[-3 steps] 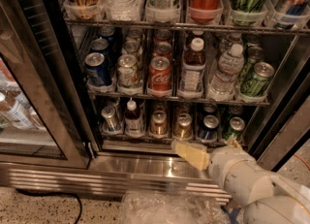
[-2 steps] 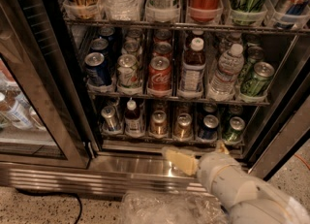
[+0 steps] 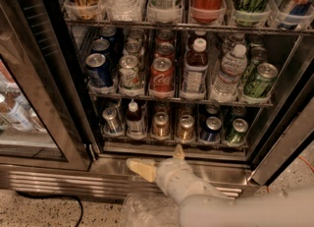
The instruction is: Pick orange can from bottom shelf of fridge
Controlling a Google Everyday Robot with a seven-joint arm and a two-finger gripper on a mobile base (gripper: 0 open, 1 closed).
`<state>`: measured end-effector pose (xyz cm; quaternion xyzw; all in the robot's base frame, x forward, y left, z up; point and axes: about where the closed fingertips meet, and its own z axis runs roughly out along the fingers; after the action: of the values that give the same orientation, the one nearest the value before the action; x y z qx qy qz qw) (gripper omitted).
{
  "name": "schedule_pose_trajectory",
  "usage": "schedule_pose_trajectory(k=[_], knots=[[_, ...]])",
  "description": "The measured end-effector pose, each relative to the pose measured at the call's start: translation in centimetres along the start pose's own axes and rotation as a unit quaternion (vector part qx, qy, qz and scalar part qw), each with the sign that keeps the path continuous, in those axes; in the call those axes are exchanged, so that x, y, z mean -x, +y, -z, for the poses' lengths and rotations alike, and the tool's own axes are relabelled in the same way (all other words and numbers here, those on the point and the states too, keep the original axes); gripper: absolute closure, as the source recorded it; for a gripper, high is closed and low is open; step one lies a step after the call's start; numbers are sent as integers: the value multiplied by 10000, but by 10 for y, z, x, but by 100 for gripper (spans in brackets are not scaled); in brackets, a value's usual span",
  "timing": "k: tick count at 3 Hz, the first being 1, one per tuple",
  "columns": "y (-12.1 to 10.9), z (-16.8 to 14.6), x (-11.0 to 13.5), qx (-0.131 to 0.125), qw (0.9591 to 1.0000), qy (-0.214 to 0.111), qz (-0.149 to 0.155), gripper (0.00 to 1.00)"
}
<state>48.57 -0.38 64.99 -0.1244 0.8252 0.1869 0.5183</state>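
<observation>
The fridge (image 3: 73,123) stands open, its glass door (image 3: 29,98) swung to the right. The bottom shelf (image 3: 171,145) holds a row of short cans and one small bottle (image 3: 133,120). The orange can (image 3: 160,125) stands near the middle of that row, with a similar coppery can (image 3: 185,128) just to its right. My gripper (image 3: 158,161) is low in front of the fridge sill, just below the orange can and apart from it. It is open and empty: one cream finger (image 3: 140,169) points left, the other (image 3: 179,151) points up towards the shelf.
A silver can (image 3: 112,120) stands left of the bottle. A dark blue can (image 3: 212,128) and a green can (image 3: 237,131) stand at the right. The rack above holds more cans and water bottles. The steel sill (image 3: 113,164) and crumpled clear plastic (image 3: 142,211) lie below.
My gripper has moved left along the sill and slightly down, from below the right-hand cans to below the orange can. The cans have not moved.
</observation>
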Motion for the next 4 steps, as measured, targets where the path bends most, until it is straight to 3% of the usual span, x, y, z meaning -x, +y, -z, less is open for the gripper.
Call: schedule_pose_trajectory(k=[1, 2, 3, 4], knots=[[11, -18, 6, -63, 9996, -131, 233, 0], [11, -18, 6, -63, 9996, -131, 234, 0], [-5, -24, 2, -366, 9989, -267, 94, 0], [-41, -30, -15, -1061, 9933, -440, -118, 0]])
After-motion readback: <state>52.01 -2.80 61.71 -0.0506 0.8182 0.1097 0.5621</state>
